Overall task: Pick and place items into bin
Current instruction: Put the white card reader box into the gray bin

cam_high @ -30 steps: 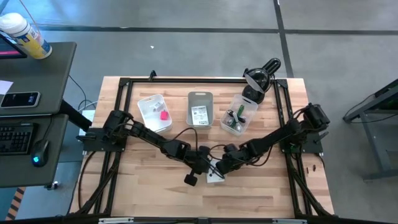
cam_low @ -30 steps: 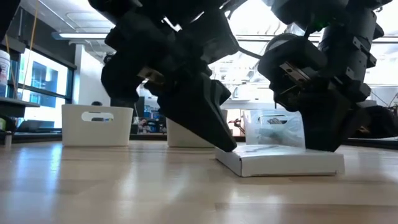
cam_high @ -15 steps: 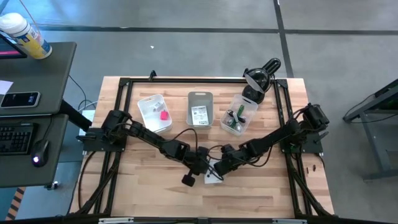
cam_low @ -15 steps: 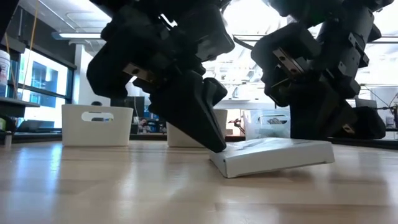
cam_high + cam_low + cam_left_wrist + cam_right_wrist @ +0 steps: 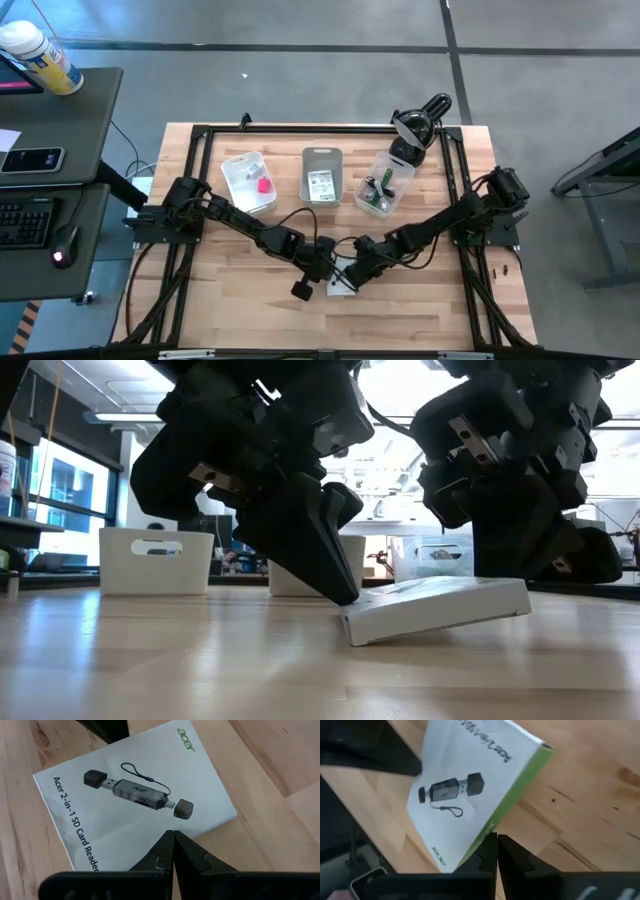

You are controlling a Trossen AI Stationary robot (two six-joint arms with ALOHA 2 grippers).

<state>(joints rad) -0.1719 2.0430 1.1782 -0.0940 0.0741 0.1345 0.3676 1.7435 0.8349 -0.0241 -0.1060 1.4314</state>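
Observation:
A flat white box [image 5: 343,283] printed with a card reader lies at the table's middle front. In the low view the box [image 5: 435,610] is tilted, its left end on the wood and its right end raised. My left gripper [image 5: 173,833] is shut, with its tips on the box's printed top. My right gripper [image 5: 496,836] is shut at the box's green side. At the far side a white bin [image 5: 248,180] holds a pink block [image 5: 264,185], a grey bin [image 5: 321,173] holds a white card, and a clear bin [image 5: 384,186] holds a green pen and dark pieces. My left gripper presses its shut fingertips [image 5: 343,592] down on the box's top face [image 5: 165,822], near the end that rests on the table. The fingers slant down from the table's left. My right gripper sets its shut fingertips against the lower edge of the box's green side [image 5: 492,827], slanting down from the table's right. That end [image 5: 520,595] is raised off the wood; whether the tips reach under it is hidden.
A black stand with a round head [image 5: 418,125] is at the far right corner. A black frame [image 5: 200,135] borders the table. Bare wood lies in front of the box and to both sides of the arms.
The box's right end has tipped up off the table while its left end has stayed down under my left gripper. My right gripper has turned and risen a little with the raised end.

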